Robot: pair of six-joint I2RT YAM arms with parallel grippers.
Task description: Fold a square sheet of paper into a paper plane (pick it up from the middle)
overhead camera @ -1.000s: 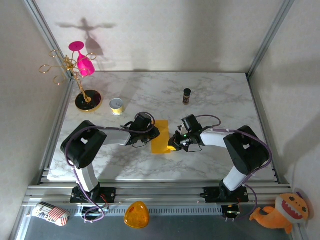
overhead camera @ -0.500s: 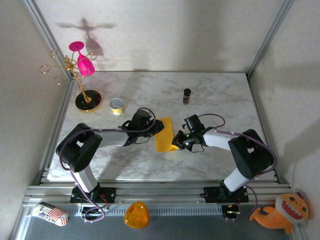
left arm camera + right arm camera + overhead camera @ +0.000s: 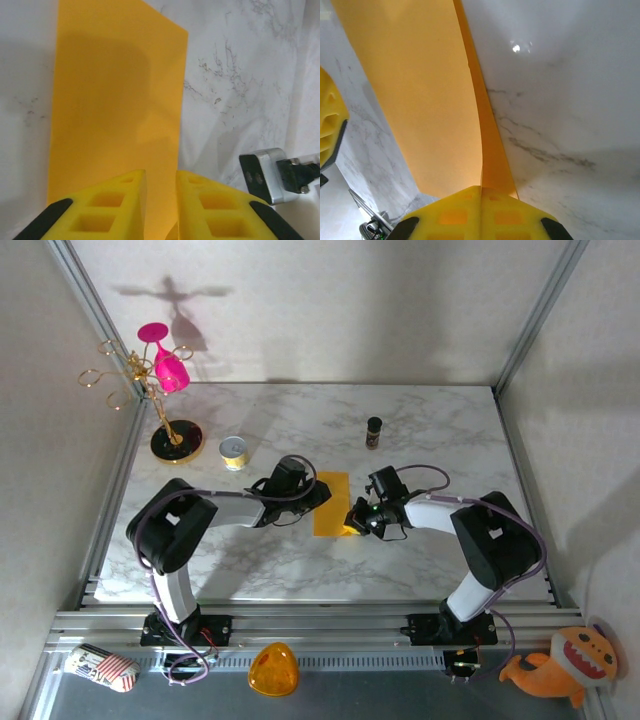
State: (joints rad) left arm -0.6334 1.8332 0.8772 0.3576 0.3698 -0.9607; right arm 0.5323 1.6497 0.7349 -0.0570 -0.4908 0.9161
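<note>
Turned squarer to the table edge than 0.5 s ago, near edge a touch farther from the bases: the square sheet of paper (image 3: pixel 331 503); left arm's elbow swung slightly rightward; left gripper (image 3: pixel 315 496) and right gripper (image 3: pixel 351 521) much where they were, at the sheet's left edge and near right corner.

White marble table (image 3: pixel 440 560) beneath both arms; sheet near its middle, folded to a long orange-yellow rectangle, between the 2 grippers and touched by the right one only.

In the left wrist view, left gripper (image 3: pixel 160 187) with yellow fingers (image 3: pixel 107 210) a narrow slit apart, set over the sheet's edge; paper flat on the marble ahead of them; nothing pinched that can be made out.

In the right wrist view, right gripper (image 3: pixel 481 195) with fingers pressed together, no gap, clamped on the sheet; 2 layers running out of the seam, upper one bowed up off a narrow lower strip.

Far left corner: gold wire rack (image 3: pixel 160 412) on a black foot, pink glass (image 3: pixel 170 368) hanging from it; off the table at the near right, orange plush toy (image 3: pixel 560 668); on the front rail between the bases, glossy orange dome (image 3: pixel 273 670); just beside the rack's foot, small yellow tin (image 3: pixel 233 451); beyond the right gripper and well apart from it, small dark bottle (image 3: pixel 373 431), upright.
</note>
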